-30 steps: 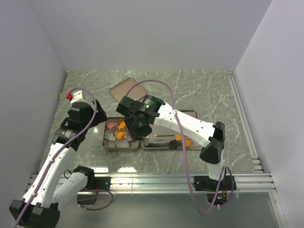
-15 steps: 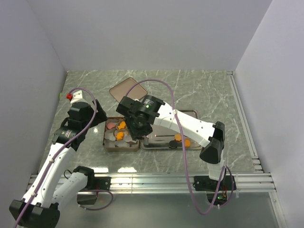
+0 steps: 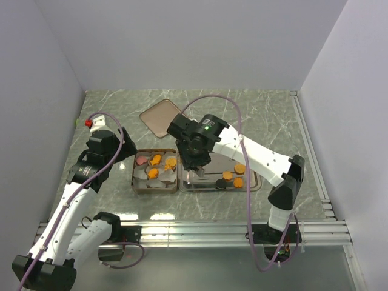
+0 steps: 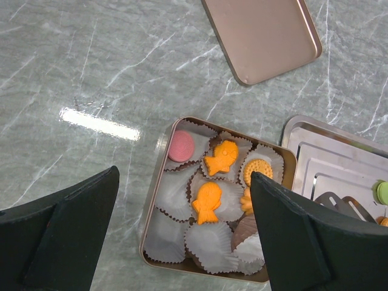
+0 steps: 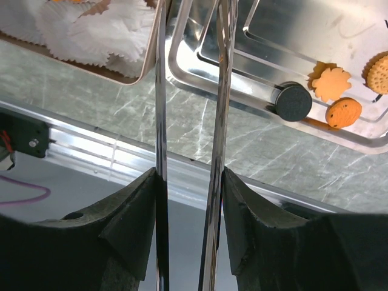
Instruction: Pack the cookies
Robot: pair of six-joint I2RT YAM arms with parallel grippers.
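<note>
Left gripper (image 4: 185,182): jaws wide apart, empty, beside tin (image 4: 153,200) of cookies (image 4: 221,156). Right gripper (image 5: 189,182): jaws pinch metal tongs (image 5: 159,121) above tray (image 5: 285,36) edge.

Bright, even light fell from above, leaving only soft shadows. A white glare streak lay across the grey-green marbled tabletop (image 4: 100,124), and the shiny silver metal tray (image 5: 242,76) threw back highlights. Close to the right wrist lens, the thin polished steel tongs (image 5: 159,121) smeared into blurred, mirror-like streaks.
</note>
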